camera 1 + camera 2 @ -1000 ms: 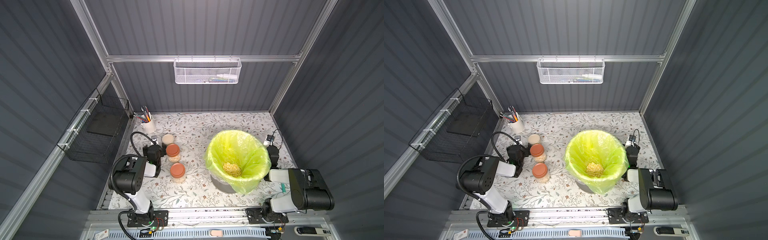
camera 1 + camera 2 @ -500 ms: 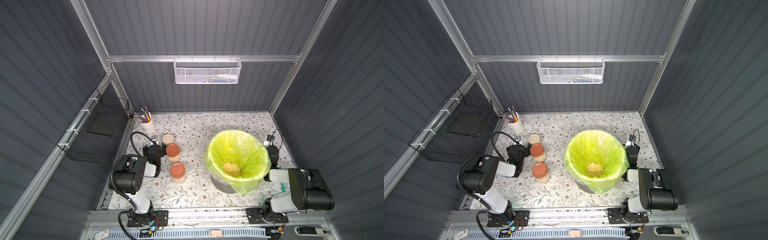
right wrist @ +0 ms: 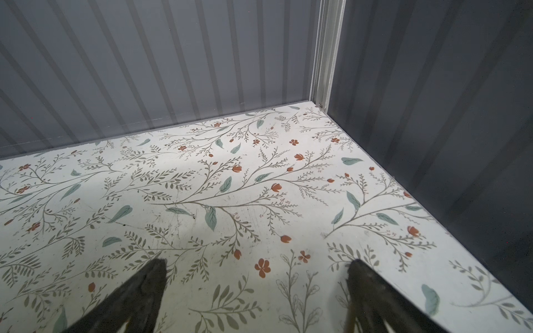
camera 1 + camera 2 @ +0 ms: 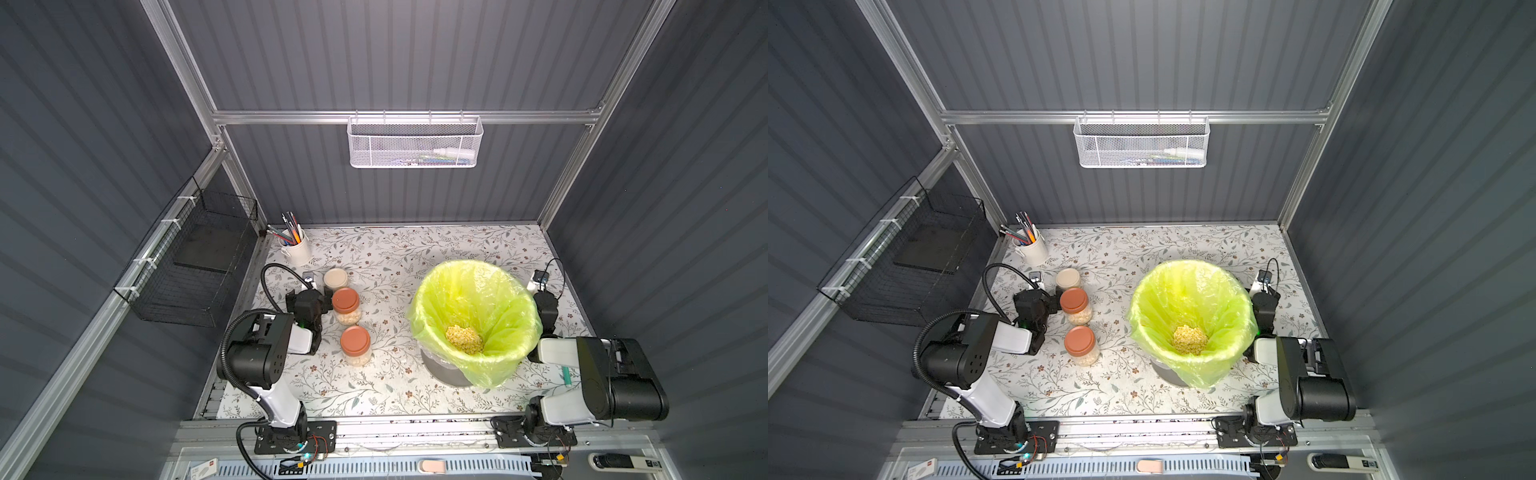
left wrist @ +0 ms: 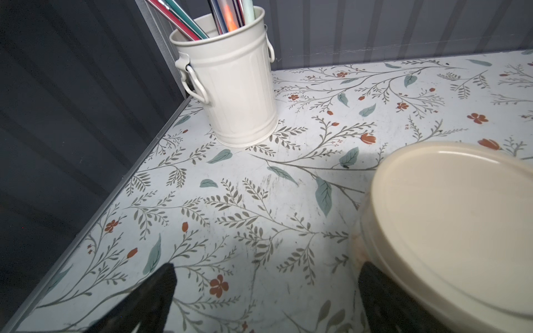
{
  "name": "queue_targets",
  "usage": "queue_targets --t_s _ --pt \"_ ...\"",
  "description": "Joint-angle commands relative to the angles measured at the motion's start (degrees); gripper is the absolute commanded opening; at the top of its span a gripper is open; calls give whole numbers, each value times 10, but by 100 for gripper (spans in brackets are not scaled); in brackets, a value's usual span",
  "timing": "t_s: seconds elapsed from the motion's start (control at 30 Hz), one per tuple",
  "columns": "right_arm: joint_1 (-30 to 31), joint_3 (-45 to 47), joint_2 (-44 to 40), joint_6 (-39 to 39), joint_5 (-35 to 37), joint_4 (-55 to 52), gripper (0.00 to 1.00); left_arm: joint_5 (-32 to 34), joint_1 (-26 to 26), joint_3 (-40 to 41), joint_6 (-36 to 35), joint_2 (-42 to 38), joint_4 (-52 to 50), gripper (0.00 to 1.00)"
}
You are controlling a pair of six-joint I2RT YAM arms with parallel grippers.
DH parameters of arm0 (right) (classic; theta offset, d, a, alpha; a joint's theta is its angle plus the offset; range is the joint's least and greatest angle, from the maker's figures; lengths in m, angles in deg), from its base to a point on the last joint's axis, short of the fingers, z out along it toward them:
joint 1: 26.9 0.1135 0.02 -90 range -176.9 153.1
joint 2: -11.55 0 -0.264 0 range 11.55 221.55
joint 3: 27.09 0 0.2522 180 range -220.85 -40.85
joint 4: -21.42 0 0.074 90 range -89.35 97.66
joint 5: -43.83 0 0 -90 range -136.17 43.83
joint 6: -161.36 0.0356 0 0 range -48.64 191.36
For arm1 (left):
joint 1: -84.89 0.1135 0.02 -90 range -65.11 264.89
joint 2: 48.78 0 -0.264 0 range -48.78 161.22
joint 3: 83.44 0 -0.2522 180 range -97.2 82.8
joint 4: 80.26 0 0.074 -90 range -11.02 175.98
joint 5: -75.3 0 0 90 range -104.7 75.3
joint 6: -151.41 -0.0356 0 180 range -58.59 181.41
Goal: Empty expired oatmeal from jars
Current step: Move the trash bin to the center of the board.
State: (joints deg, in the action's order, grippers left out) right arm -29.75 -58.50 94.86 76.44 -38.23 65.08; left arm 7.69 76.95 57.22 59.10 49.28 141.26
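The floral bench (image 4: 395,257) carries everything. The bin (image 4: 440,291), lined yellow-green, stands just left of the right tool (image 3: 256,265), whose jaws gape wide over bare bench, holding nothing. The left tool (image 5: 265,276) is likewise spread wide and empty. The cup (image 5: 239,86) of pens stands ahead of it, apart. Three lidded jars (image 4: 345,300) line up on its right: the cream jar (image 5: 450,225) is right against its right finger (image 5: 375,291), contact unclear. The two brown jars (image 4: 355,340) sit nearer the robot's base beside its arm, both holding oatmeal (image 4: 348,318). More oatmeal lies heaped in the bin's bottom
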Motion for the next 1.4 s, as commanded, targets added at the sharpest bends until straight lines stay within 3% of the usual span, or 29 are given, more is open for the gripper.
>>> queue_targets --t_s 0.0,0.47,0.87,1.2,1.37 --pt "1 4 4 1 5 13 99 -6 -2 3 6 6 11 100" --pt "0 9 1 4 11 22 99 -11 -2 12 0 3 29 100" --pt "0 18 -19 3 10 19 99 -20 -3 -6 -5 -67 -64 100" --pt "0 -24 -109 9 28 -130 99 -22 -4 -36 -15 -183 -188 100" --pt "0 -91 -167 26 43 -305 99 -62 -4 -66 -9 -239 -280 100"
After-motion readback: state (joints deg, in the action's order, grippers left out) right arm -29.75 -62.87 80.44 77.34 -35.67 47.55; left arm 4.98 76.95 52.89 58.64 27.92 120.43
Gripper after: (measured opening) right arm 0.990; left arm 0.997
